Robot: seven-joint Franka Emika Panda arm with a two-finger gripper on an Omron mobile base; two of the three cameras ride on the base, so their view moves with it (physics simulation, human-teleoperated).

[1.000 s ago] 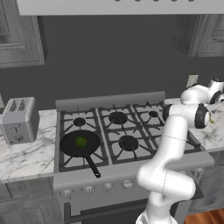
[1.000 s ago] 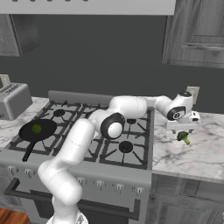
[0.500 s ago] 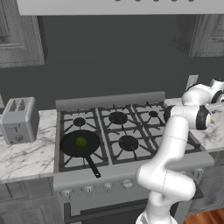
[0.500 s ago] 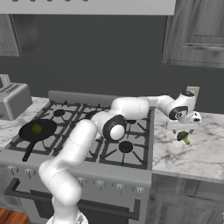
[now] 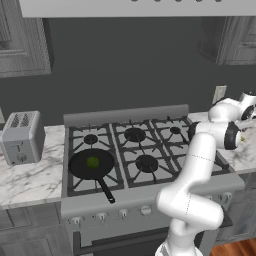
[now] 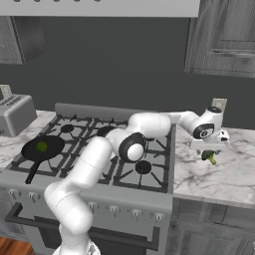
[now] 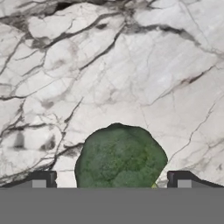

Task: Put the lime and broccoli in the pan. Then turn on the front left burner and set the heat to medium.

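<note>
While the hand hangs wide over the broccoli, bare marble counter surrounds it.

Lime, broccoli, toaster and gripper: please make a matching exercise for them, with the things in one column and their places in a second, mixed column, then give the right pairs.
Things:
1. lime
2. broccoli
3. toaster
4. gripper

Places:
A. on the marble counter to the right of the stove
B. open, just above the broccoli
C. inside the pan
D. on the counter to the left of the stove

Pairs: 1-C, 2-A, 3-D, 4-B
</note>
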